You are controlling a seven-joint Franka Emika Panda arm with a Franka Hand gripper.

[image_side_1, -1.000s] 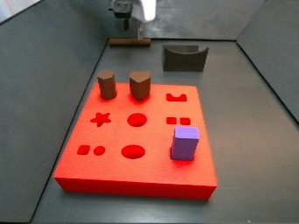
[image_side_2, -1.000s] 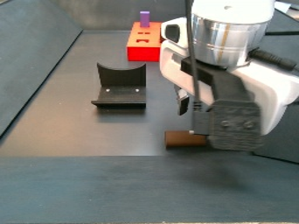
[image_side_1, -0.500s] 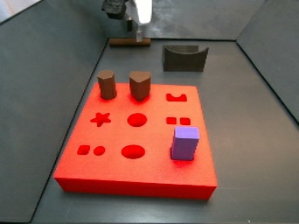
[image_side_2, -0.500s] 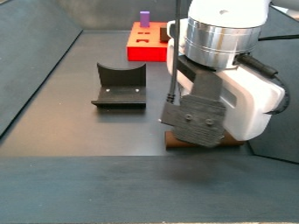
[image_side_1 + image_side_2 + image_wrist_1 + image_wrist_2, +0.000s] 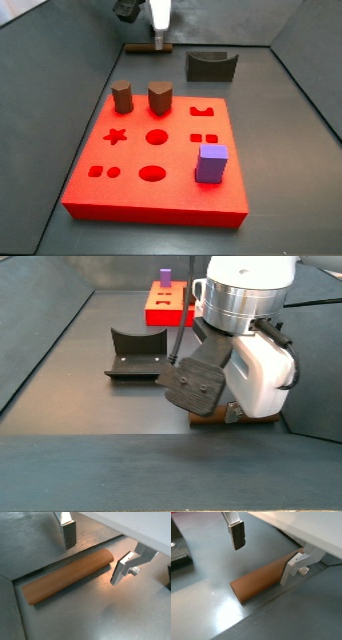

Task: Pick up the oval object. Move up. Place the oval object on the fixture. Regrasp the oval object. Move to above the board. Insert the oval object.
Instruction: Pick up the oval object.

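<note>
My gripper hangs low over the grey floor at the far end of the tray, away from the red board, with its jaws spread wide and nothing clamped between them. In both wrist views the long brown peg lies flat on the floor, and my two silver fingers stand on either side of it, one near its rounded end, neither one clearly touching it. In a side view the peg shows as a short brown bar just under my gripper, beside the dark fixture and well apart from the board. On the board stand two short brown pegs near its far edge and a purple block near its front. In a side view my wrist body hides most of the peg, and the fixture sits off to one side of me.
</note>
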